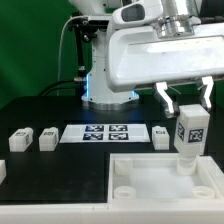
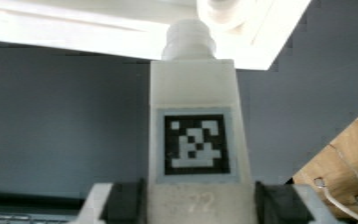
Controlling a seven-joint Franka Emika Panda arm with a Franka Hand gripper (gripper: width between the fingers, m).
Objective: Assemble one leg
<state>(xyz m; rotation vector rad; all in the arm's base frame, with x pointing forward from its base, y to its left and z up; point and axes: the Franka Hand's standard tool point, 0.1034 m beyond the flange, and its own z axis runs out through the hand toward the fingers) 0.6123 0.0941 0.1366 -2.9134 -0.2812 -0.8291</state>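
At the lower right of the exterior view, a white tray [image 1: 150, 185] lies on the black desk [image 1: 50, 190]. Over its far right corner the jaws clench one leg [image 1: 190, 133] upright, tag facing the camera, lower end at the tray. Behind, mid-frame, three loose legs [image 1: 47, 138] flank the marker board [image 1: 105, 132].

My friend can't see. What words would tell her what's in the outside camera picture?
The robot's two-finger gripper holds a small white plastic block-like leg upright, its tag mark showing, over a corner of the large white square tray-like part. Three more small white legs lie on the black table beside the thin flat white marker board.
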